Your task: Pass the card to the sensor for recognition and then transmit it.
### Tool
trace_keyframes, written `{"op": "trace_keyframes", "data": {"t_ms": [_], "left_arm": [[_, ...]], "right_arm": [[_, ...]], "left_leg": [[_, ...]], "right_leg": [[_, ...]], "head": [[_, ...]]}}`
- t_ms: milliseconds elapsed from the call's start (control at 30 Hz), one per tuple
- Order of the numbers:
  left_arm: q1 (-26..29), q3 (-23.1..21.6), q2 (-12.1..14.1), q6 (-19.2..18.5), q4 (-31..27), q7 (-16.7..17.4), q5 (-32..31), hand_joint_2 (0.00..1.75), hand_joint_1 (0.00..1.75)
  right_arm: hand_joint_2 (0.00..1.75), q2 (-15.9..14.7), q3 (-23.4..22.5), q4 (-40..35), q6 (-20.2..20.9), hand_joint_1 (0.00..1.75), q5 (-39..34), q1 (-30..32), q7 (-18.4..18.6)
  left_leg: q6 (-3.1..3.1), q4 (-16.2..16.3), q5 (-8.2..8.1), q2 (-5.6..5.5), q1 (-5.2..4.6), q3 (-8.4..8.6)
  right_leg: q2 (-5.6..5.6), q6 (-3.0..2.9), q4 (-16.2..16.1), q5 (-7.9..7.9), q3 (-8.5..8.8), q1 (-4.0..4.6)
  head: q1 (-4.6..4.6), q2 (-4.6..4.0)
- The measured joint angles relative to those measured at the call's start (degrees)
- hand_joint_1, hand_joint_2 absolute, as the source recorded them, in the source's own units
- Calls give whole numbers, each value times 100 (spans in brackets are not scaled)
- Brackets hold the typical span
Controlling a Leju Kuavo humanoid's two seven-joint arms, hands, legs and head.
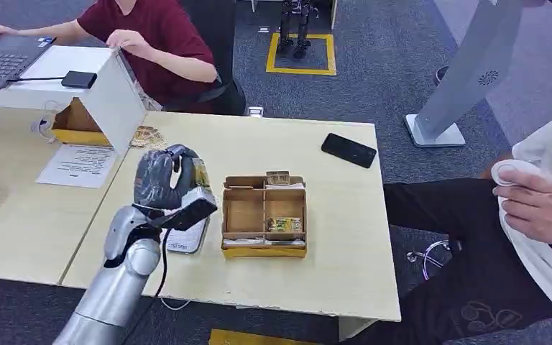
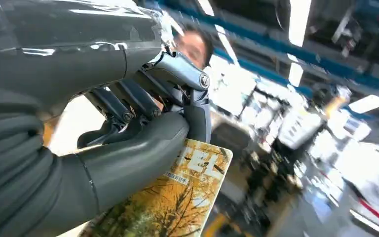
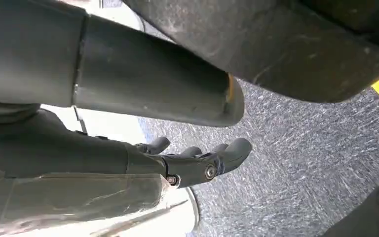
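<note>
The left hand (image 1: 164,177) pinches the card (image 2: 170,200) between thumb and fingers, raised over the surface (image 1: 338,237) beside the cardboard box (image 1: 264,215); the right hand (image 3: 197,160) hangs empty, fingers loosely apart.

- Head cam sits high, looking forward and down over the table (image 1: 316,273).
- Left wrist cam sits right behind the left hand (image 2: 128,148), tilted up at ceiling lights; shares that hand with the head cam.
- Right wrist cam faces the carpet (image 3: 301,163), close up.
</note>
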Motion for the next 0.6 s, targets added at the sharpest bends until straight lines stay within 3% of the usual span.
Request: {"op": "trace_keyframes", "data": {"t_ms": [100,233,433,600], "left_arm": [[-346,239,109,66,241,44,-103,175,175],[-754,555,216,544,811,356,-623,175,175],[-1190,1216,448,850,1671,192,-652,175,175],[-1269,1585,535,1014,2098,291,-874,175,175]], "right_arm": [[0,-2,77,4,2,0,0,-18,-2],[0,-2,188,11,24,0,37,-39,-42],[0,-7,346,22,63,0,50,-62,-79],[0,-9,437,35,74,0,31,-77,-79]], "left_leg": [[2,0,2,1,0,0],[4,0,5,1,0,-3],[4,0,4,9,0,-2],[4,0,4,10,0,-4]], "right_leg": [[2,-1,2,1,0,0],[3,-1,2,1,0,1],[14,-1,2,3,-3,0],[14,-1,2,3,-4,0]], "head": [[-2,0],[2,0],[0,0],[0,0]]}}
